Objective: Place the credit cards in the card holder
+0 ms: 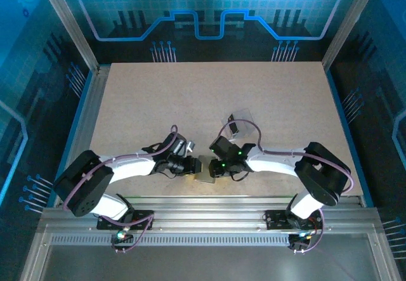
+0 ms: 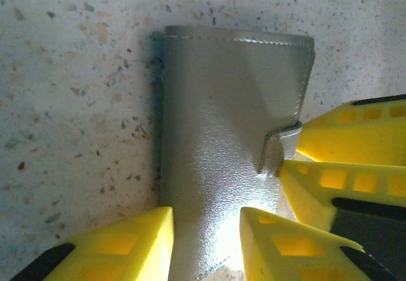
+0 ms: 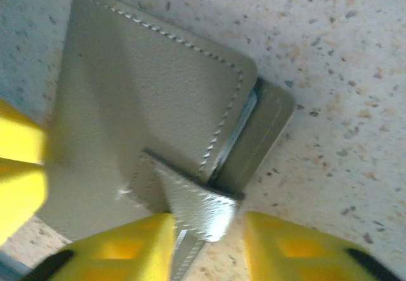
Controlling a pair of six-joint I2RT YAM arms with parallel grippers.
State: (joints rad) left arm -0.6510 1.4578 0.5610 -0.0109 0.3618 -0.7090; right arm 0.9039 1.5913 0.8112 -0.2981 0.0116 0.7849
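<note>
In the view from above, the flat grey-silver rectangular card holder [image 1: 204, 174] lies on the speckled beige table [image 1: 190, 97], close to its near edge, between the two arms. The left gripper [image 1: 192, 165] and the right gripper [image 1: 216, 167] meet over it from both sides. A small clear plastic box [image 1: 240, 122] stands further back, apart from them. In the left wrist view, the card holder [image 2: 222, 135] is folded shut and lies flat, with stitching along its edge and a small closing tab [image 2: 279, 146] on its right side. The left gripper [image 2: 206, 240] is over the near end of the holder; its yellow fingers [image 2: 133, 246] stand at a narrow gap with nothing between them, and whether they touch the surface I cannot tell. Two other yellow fingers [image 2: 355, 129] come from the right, one on each side of the tab. In the right wrist view, the tab [image 3: 200, 211] is lifted off the holder [image 3: 146, 103] and stands between the fingers of the right gripper [image 3: 206, 246], which are close together; whether they pinch it I cannot tell.
</note>
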